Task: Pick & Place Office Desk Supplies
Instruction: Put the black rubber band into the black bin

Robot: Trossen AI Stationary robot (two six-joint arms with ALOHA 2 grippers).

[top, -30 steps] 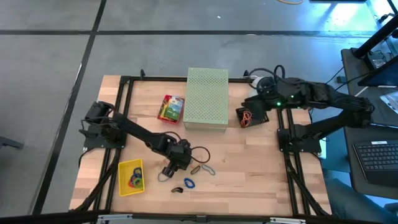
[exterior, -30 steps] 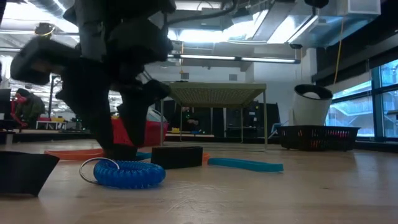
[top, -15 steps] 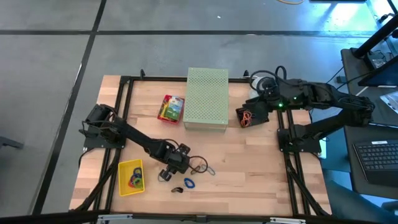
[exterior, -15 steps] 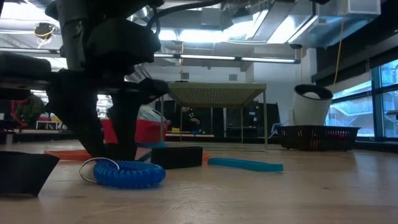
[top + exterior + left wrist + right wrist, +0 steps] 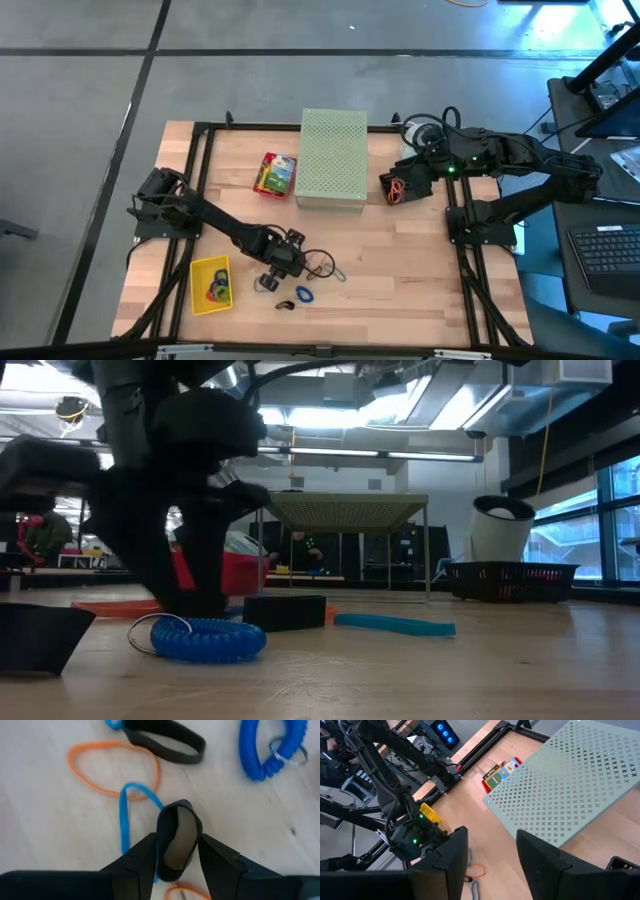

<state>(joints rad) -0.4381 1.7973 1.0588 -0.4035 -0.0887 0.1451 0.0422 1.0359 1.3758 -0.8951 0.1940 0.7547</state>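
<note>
Down on the tabletop, a black band loop [image 5: 176, 840] stands upright between the left gripper [image 5: 176, 865] fingers, which pinch it from both sides; a blue rubber band [image 5: 125, 820] lies touching it, an orange rubber band [image 5: 112, 767] just beyond, a blue coil keyring [image 5: 272, 747] near; the right gripper [image 5: 490, 855] hangs with fingers spread, empty, beside the pale green perforated box [image 5: 333, 158], well apart from the loop.

Wood table [image 5: 400, 260]: pale green perforated box [image 5: 333, 158] at back centre, yellow-green card box [image 5: 276, 174] just beside it, yellow tray [image 5: 210, 284] front left, blue coil [image 5: 303, 295], orange band [image 5: 112, 767], blue band [image 5: 131, 815], black band [image 5: 165, 742] nr front.
</note>
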